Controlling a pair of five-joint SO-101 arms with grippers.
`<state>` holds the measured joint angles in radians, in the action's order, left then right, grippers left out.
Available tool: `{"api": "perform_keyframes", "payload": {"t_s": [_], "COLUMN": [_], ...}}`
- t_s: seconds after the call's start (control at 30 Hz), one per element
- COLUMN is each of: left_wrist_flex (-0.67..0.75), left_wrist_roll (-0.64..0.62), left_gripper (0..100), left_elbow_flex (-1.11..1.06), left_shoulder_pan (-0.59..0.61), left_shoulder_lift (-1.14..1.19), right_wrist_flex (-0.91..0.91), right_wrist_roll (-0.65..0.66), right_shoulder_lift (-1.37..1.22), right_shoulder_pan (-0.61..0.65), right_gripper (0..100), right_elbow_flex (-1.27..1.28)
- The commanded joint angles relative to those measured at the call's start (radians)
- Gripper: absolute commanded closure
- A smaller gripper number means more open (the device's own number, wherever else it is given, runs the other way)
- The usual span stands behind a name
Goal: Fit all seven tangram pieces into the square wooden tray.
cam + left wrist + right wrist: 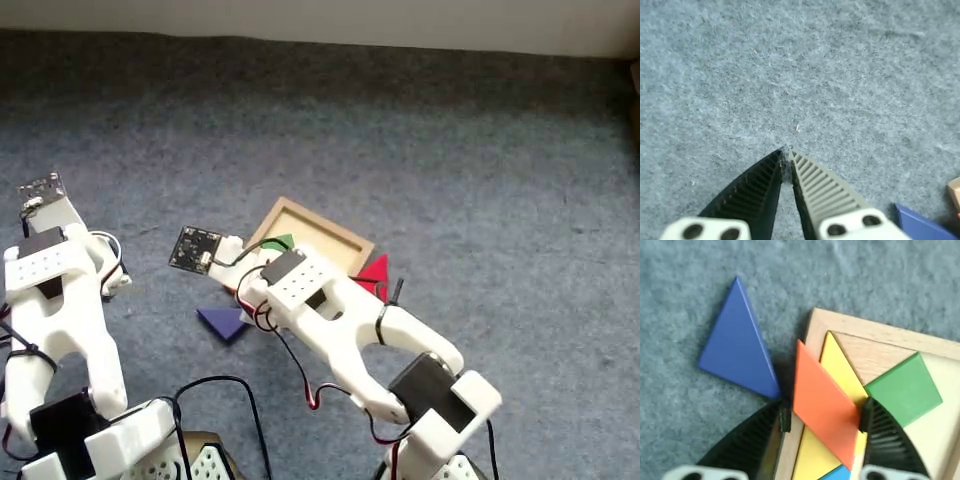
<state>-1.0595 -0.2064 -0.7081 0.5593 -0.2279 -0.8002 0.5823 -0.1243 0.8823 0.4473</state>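
A grey carpeted surface (450,150) carries a square wooden tray (330,232), which sits near the middle, turned so one corner points toward the far edge. The right arm (340,320) reaches over the tray from the near edge.

The right gripper (825,416) grasps an orange parallelogram (822,400) between its two fingers, one on each side. The piece hangs tilted over the tray's rim (880,330) and overlaps a yellow triangle (842,370) that lies inside the tray along that rim. Whether the orange piece touches the yellow one cannot be told. A green square (905,390) lies inside the tray just beside the yellow triangle. A sliver of a light blue piece (837,474) shows in the tray under the orange one.

A dark blue triangle (737,345) lies flat on the surface just outside the tray's rim. A red triangle (375,272) sits just beside the tray's near right side, partly hidden by the right arm.

The left arm (55,300) stands near the surface's left edge, well apart from the tray. The left gripper (787,160) has its fingers pressed together, grasping nothing, over bare carpet.
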Motion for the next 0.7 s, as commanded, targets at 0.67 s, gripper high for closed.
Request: {"api": "perform_keyframes", "payload": {"t_s": [0.67], "left_wrist_flex": [0.032], "left_wrist_roll": [0.008], "left_gripper": [99], "left_elbow_flex": [0.004], "left_shoulder_pan": [0.012], "left_shoulder_lift": [-0.035], "right_wrist_flex": [-0.087], "right_wrist_roll": [-0.104], "right_shoulder_lift": [0.186], "right_shoulder_pan": [-0.15], "right_gripper": [90.4], "right_elbow_flex": [-0.012]}}
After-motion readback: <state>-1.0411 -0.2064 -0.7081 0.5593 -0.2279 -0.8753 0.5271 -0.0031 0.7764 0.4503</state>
